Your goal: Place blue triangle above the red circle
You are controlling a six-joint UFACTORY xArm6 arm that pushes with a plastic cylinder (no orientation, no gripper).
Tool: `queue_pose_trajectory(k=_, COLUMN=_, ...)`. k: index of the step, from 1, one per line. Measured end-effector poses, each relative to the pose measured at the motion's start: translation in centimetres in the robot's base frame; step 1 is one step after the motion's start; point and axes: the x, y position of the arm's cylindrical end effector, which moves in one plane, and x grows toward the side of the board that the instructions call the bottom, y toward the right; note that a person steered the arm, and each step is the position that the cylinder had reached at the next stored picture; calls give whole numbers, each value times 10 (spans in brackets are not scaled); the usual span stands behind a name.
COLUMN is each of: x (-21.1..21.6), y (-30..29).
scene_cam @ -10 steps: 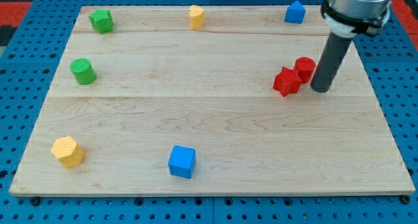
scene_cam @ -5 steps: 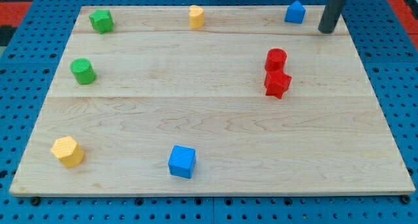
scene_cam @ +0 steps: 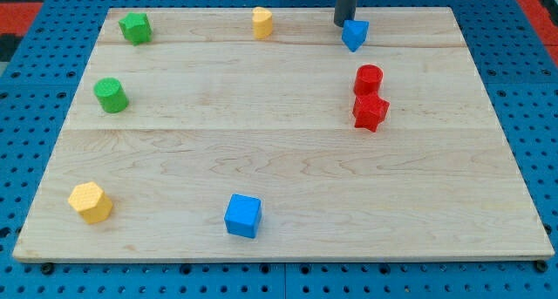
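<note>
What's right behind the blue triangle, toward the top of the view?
My tip stands just behind the blue triangle, at its upper-left edge, seemingly touching. The contact point itself is hidden by the block. Nothing else sits there.

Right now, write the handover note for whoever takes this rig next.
My tip sits at the view's top, touching the upper left of the blue triangle.
The blue triangle lies above the red circle, slightly to the view's left, with a gap between them.
The red star touches the red circle from below.
Done: triangle roughly above the circle.
Left: perhaps a small nudge to the view's right to line it up.
</note>
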Motion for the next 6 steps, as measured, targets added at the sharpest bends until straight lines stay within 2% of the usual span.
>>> queue_pose_trajectory(k=1, x=29, y=11)
queue_pose_trajectory(k=2, x=34, y=-3)
queue_pose_trajectory(k=3, x=34, y=-22)
queue_pose_trajectory(k=5, x=85, y=-92)
queue_pose_trajectory(k=6, x=88, y=-104)
